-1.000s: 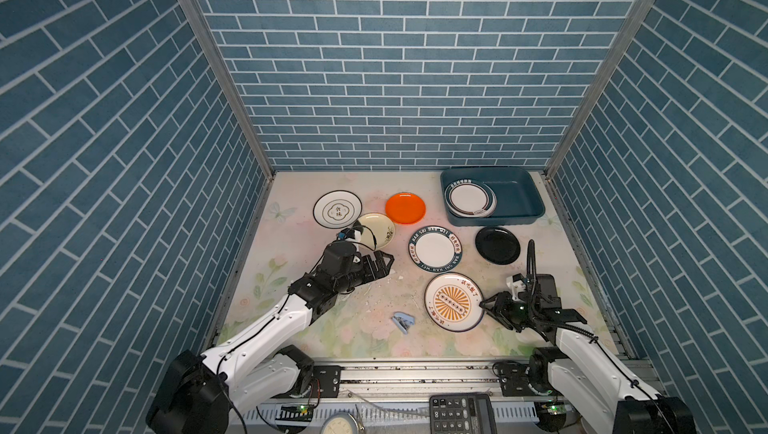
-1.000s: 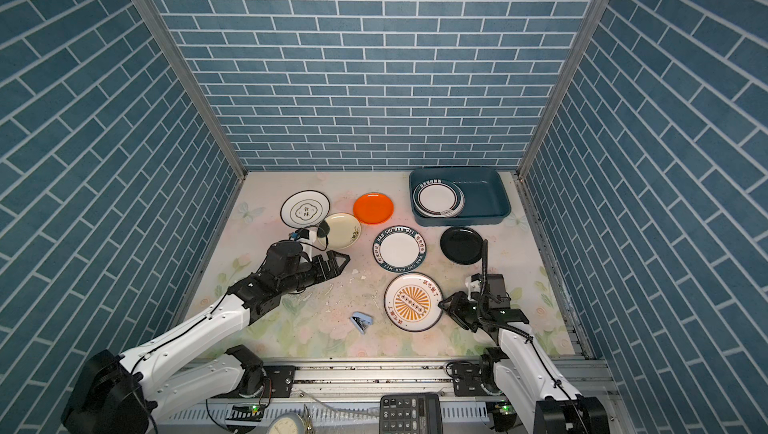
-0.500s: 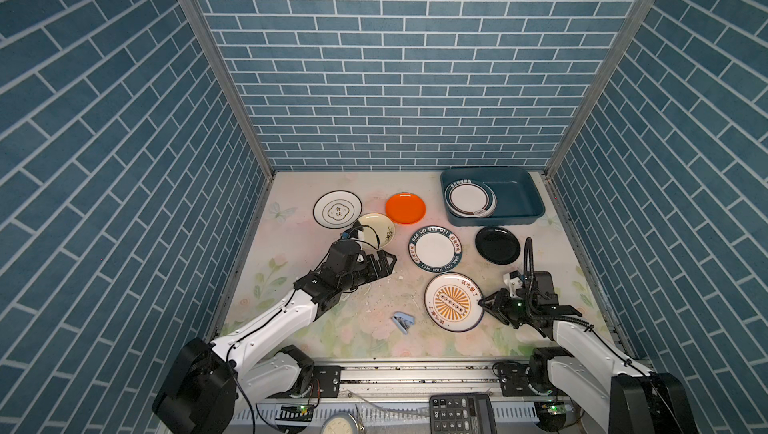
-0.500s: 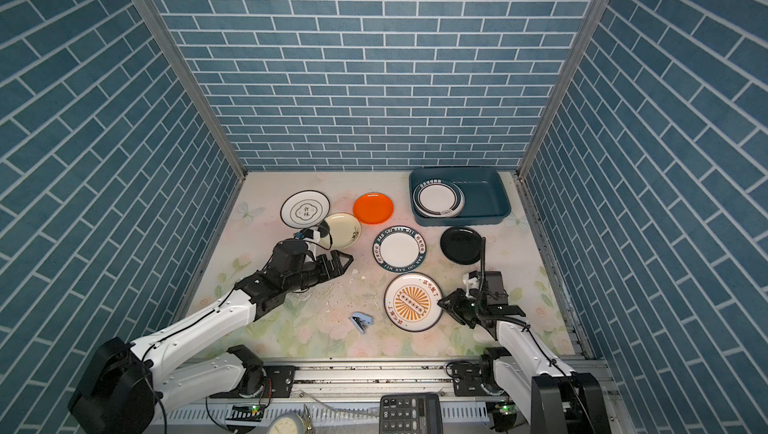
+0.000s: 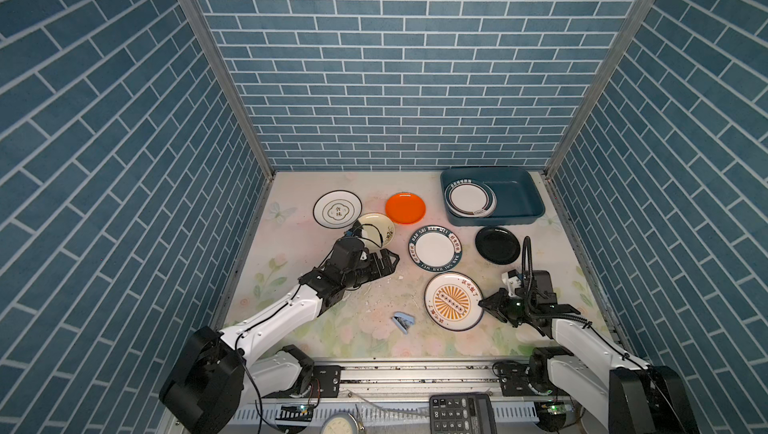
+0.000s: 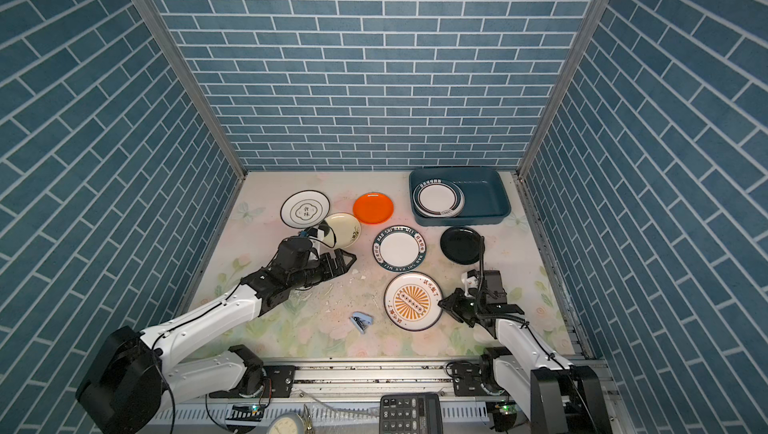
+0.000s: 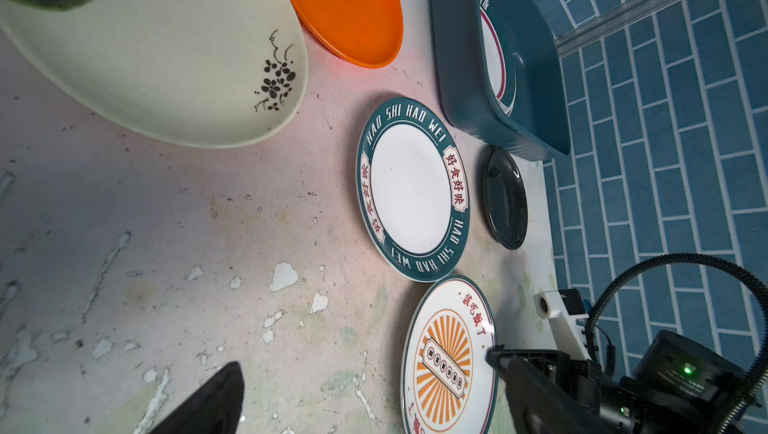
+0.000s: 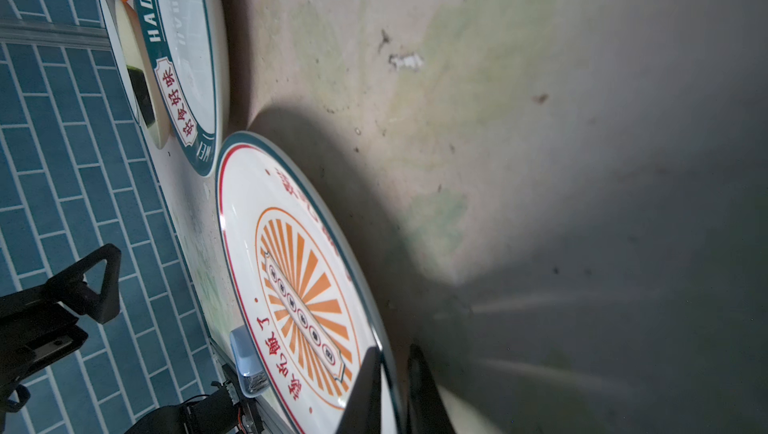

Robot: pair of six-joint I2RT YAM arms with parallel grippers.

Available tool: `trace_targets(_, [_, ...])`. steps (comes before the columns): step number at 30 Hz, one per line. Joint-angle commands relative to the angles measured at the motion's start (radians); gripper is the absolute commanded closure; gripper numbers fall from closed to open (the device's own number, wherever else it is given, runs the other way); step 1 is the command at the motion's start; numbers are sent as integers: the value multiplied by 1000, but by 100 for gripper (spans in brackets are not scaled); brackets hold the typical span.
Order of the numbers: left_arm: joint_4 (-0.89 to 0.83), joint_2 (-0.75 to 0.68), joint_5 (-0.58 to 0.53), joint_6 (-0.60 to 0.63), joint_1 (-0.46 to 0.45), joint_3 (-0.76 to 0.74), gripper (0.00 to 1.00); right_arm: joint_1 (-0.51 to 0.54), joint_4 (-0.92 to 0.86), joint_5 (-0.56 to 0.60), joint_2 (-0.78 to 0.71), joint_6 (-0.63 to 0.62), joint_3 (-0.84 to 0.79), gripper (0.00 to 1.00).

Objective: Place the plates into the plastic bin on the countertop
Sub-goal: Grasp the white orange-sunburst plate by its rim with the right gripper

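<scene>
An orange sunburst plate [image 5: 453, 307] [image 8: 299, 278] lies on the flowered countertop [image 5: 299, 244] at the front right. My right gripper [image 5: 482, 305] [image 8: 392, 353] is shut on its right rim, one finger above and one below. My left gripper [image 5: 390, 261] [image 7: 158, 182] hangs open over bare countertop, just in front of a cream plate [image 5: 380, 228]. A teal lettered plate [image 5: 435, 248], a black plate [image 5: 497, 244], a plain orange plate [image 5: 405, 208] and a white emblem plate [image 5: 337, 208] lie around. The teal plastic bin [image 5: 534, 195] at the back right holds stacked white plates [image 5: 471, 200].
A small pale blue stapler-like object [image 5: 403, 321] lies left of the sunburst plate. White scuff chips dot the countertop's middle. Blue brick walls close in three sides. A calculator [image 5: 461, 413] sits below the front rail.
The right gripper's jaws have narrowed onto the sunburst plate's rim. The left arm has barely moved and its gripper stays open.
</scene>
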Motion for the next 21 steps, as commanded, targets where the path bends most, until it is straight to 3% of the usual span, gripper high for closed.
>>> trace_targets(1, [14,11,10,7,-6,31,0,0,-31,64,-5,-1,-3,88])
trace_targets(8, [16,3,10,6,-7,23,0,1,-55,73,-43,5,-4,97])
trace_targets(21, [14,-26,4,4,-8,5,0,0,-141,126,-161,26,-11,100])
